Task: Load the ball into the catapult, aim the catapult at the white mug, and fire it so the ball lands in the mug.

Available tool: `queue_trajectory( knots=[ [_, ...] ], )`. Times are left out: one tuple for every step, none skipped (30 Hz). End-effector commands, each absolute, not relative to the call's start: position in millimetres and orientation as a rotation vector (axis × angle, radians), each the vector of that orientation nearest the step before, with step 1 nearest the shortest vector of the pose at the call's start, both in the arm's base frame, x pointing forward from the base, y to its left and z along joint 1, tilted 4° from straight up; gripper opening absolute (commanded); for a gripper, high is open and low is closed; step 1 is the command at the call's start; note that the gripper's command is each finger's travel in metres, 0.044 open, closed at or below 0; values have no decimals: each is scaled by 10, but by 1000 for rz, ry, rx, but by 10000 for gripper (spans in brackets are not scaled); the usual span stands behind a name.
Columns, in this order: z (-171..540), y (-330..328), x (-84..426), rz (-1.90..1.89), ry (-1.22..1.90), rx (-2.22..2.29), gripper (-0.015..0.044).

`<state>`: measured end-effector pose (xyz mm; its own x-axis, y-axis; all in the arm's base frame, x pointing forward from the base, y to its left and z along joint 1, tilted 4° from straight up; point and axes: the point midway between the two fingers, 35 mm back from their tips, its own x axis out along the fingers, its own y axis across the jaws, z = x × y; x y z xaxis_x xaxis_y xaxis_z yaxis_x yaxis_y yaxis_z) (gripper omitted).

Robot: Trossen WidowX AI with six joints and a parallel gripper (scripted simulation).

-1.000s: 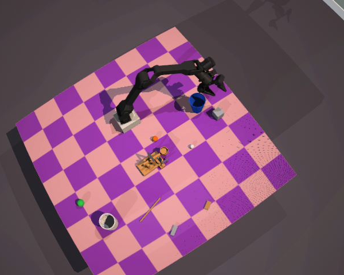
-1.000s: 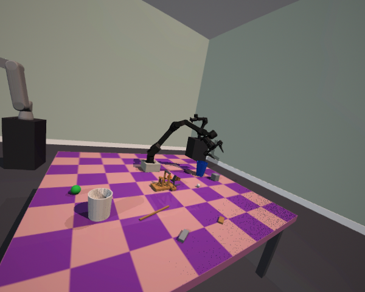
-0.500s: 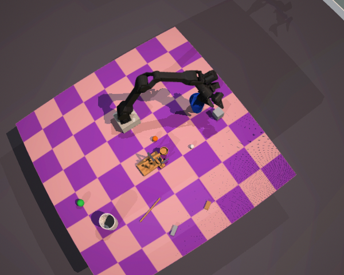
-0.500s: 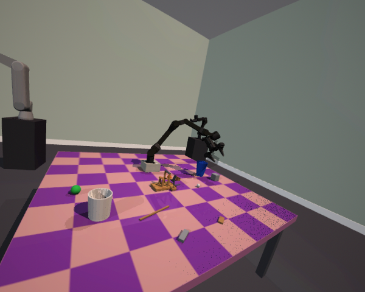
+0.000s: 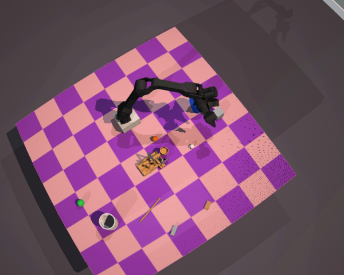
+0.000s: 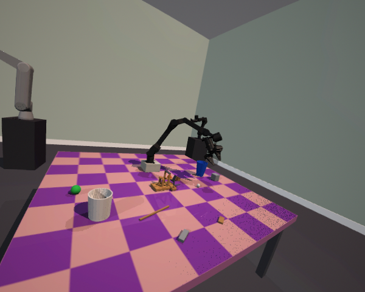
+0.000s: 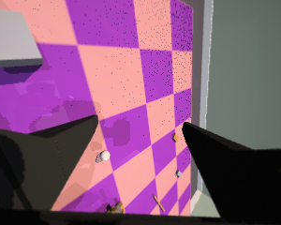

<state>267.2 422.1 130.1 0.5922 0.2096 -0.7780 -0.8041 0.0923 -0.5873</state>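
My gripper (image 5: 216,114) (image 6: 216,161) (image 7: 140,122) is open and empty, raised above the table near the blue cup and grey cube. A small white ball (image 5: 191,146) (image 6: 198,185) (image 7: 105,155) lies on the table between the gripper and the catapult. The wooden catapult (image 5: 148,165) (image 6: 162,187) stands mid-table; only part of it shows in the wrist view (image 7: 116,208). No ball shows in its round cup. An orange ball (image 5: 155,138) lies beside it, towards the arm's base. The white mug (image 5: 117,224) (image 6: 99,207) stands upright, far from the gripper.
A green ball (image 5: 80,202) (image 6: 75,189) lies near the mug. The blue cup (image 5: 195,106) (image 6: 201,170) stands below the arm, near a grey cube (image 6: 215,177) (image 7: 9,37). A stick (image 5: 149,209), a grey block (image 5: 174,230) and an orange block (image 5: 207,205) lie beyond the catapult.
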Motion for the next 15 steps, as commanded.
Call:
queue_trajectory(
  knots=[
    [1291, 3998, 2829, 763, 675, -1159, 440],
    [1282, 3952, 2864, 749, 695, -1136, 440],
    [1274, 3905, 2898, 735, 713, -1113, 440],
    [1265, 3858, 2932, 720, 732, -1090, 440],
    [1257, 3810, 2964, 706, 751, -1067, 440],
    [1248, 3763, 2996, 691, 769, -1044, 440],
    [1240, 3715, 3027, 676, 787, -1021, 440],
    [1232, 3667, 3058, 660, 805, -997, 440],
    [1223, 3619, 3088, 645, 822, -974, 440],
    [1215, 3571, 3117, 629, 840, -950, 440],
    [1207, 3523, 3145, 613, 857, -926, 440],
    [1199, 3474, 3173, 596, 873, -903, 440],
    [1191, 3425, 3200, 580, 890, -879, 440],
    [1183, 3376, 3226, 563, 906, -855, 440],
    [1175, 3327, 3251, 546, 922, -831, 440]
  ],
)
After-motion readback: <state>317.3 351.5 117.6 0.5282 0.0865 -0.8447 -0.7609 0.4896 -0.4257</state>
